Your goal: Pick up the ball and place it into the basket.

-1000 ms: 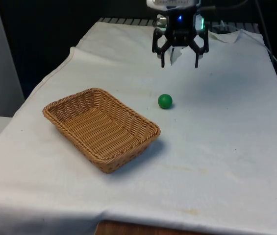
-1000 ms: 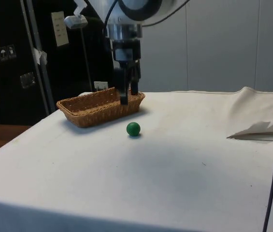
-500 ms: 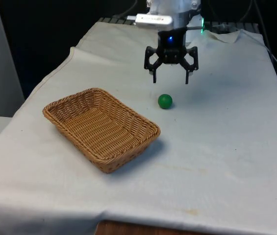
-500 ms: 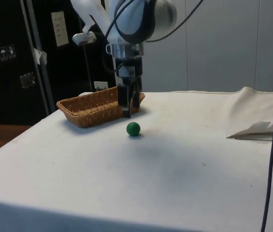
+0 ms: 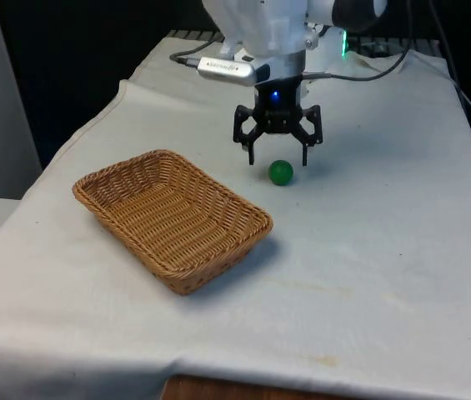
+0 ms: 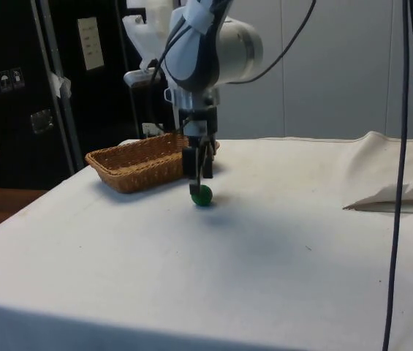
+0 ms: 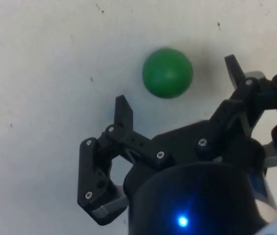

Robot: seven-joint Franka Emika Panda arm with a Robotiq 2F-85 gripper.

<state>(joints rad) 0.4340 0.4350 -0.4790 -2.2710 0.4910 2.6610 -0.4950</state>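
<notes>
Hovering just above the green ball [image 5: 281,172], the claw [image 5: 278,157] is spread wide, gripping nothing; the ball sits on the counter [image 5: 385,250] near the wicker basket [image 5: 171,217].

Place: we read it as a lab.
Evidence: worktop [image 5: 402,250] under white cloth, black curtains [image 5: 77,58], dark cabinets [image 6: 16,95], hanging cables [image 6: 400,146].

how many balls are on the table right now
1. The green ball lies on the white cloth, beside the wicker basket on the front view's right, just below the open gripper. The basket's inside looks empty, so none seems hidden.
</notes>
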